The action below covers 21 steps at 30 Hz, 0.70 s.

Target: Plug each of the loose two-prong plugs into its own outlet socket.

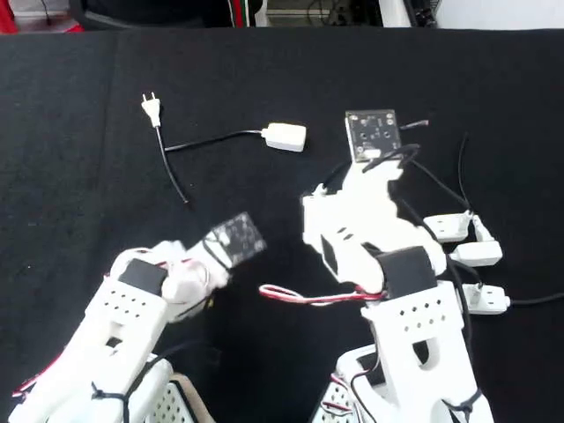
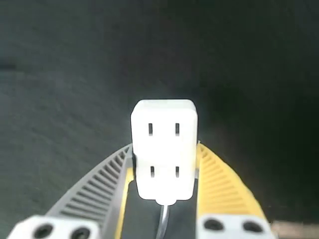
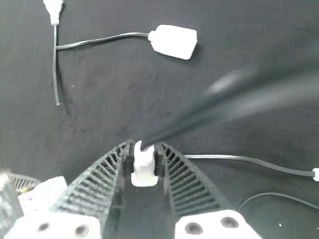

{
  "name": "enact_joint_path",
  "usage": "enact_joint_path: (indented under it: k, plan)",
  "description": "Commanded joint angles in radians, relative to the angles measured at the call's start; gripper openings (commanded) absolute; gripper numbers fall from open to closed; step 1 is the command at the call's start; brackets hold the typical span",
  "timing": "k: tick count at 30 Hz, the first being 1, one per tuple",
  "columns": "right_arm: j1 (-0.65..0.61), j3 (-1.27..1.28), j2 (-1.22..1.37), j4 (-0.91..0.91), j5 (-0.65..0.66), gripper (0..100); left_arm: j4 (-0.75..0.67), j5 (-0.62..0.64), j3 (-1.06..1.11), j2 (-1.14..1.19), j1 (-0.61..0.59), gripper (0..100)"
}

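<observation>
Clamping plug [image 3: 144, 169] in R jaws, prongs hidden, cord [image 3: 239, 107] blurry

Black matte table [image 1: 79, 203], pale strip of room [image 1: 502, 12] beyond its far edge

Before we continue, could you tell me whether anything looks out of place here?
Nothing stands out. The left fingers hold a socket, the right fingers hold a plug, and another plug lies loose on the table.
</observation>
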Motion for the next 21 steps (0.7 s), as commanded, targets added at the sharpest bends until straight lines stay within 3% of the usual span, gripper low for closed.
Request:
enact_joint_path:
  k: [1, 5, 10, 14, 18, 21]
  plan:
    - [0.034, -0.054, 0.001, 0.003, 0.008, 1.3, -0.206, 0.127, -0.048, 0.098, 0.033, 9]
    - [0.029, -0.051, 0.001, -0.005, 0.008, 1.3, -0.259, 0.133, -0.136, 0.345, 0.033, 9]
    - [0.031, -0.045, 0.001, -0.005, 0.006, 1.2, -0.181, 0.226, -0.314, 0.601, 0.042, 9]
    - [0.029, -0.033, 0.001, -0.006, 0.011, 1.2, -0.166, 0.276, -0.348, 0.588, -0.002, 13]
    - [-0.008, -0.024, 0.001, -0.006, 0.044, 1.2, -0.169, 0.356, -0.328, 0.505, -0.031, 29]
    - [-0.034, 0.01, 0.001, -0.043, 0.049, 1.2, -0.169, 0.388, -0.285, 0.407, -0.038, 30]
